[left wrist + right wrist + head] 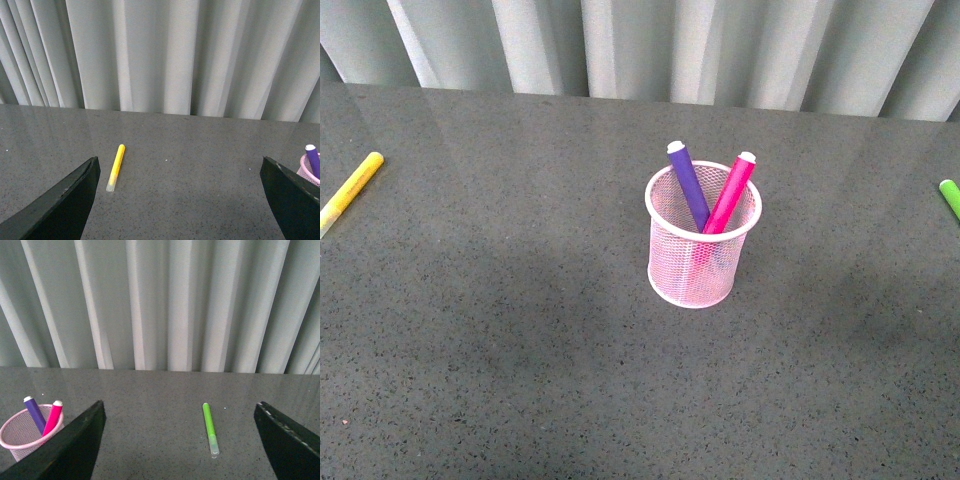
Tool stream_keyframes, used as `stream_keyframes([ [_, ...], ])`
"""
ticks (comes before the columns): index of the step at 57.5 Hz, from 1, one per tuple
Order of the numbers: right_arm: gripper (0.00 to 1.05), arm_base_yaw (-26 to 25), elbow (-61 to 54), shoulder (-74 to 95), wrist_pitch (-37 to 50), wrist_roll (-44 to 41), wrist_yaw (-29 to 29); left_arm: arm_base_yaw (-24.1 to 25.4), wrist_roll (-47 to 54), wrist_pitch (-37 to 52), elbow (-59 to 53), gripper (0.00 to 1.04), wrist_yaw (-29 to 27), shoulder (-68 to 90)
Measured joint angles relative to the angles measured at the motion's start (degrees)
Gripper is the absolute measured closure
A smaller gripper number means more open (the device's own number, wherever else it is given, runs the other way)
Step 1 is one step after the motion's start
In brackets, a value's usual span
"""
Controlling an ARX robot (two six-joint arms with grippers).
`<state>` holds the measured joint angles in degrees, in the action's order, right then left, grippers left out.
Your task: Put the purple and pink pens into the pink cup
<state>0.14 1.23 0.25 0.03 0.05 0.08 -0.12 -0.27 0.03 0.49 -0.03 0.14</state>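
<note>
Already the purple pen [689, 184] and the pink pen [728, 193] stood inside the pink cup [691, 265], near the middle of the dark speckled table [500, 350] in the front view. Both pens rested with their lower ends down in the mesh and their upper ends poking above the rim. The purple one leaned toward the robot's left, the pink one toward its right, so that they formed a narrow V and sat close together low in the cup. The cup stood upright.

Neither arm showed in the front view. A yellow marker [350, 192] lay flat at the table's far left edge, and a green marker [950, 198] lay at the far right edge, partly cut off by the frame. Both were well apart from the cup. A pale pleated curtain [650, 45] hung behind the table.

The left gripper [180, 200] had its two dark fingers [65, 205] spread wide with nothing between them, above bare table. Beyond it lay the yellow marker [115, 167]; the cup [307, 172] showed at the edge of that view.

The right gripper [180, 440] was likewise spread wide and held nothing. From its wrist view the cup [27, 440] with both pens sat off to one side, and the green marker [210, 428] lay on the table ahead.
</note>
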Motion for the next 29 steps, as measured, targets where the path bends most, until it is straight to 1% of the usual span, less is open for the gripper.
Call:
stream_keyframes([
  [4, 0.07, 0.0, 0.0, 0.0, 0.0, 0.0, 0.0, 0.0, 0.0, 0.0, 0.0, 0.07, 0.0, 0.0],
  [29, 0.07, 0.0, 0.0, 0.0, 0.0, 0.0, 0.0, 0.0, 0.0, 0.0, 0.0, 0.07, 0.0, 0.0],
])
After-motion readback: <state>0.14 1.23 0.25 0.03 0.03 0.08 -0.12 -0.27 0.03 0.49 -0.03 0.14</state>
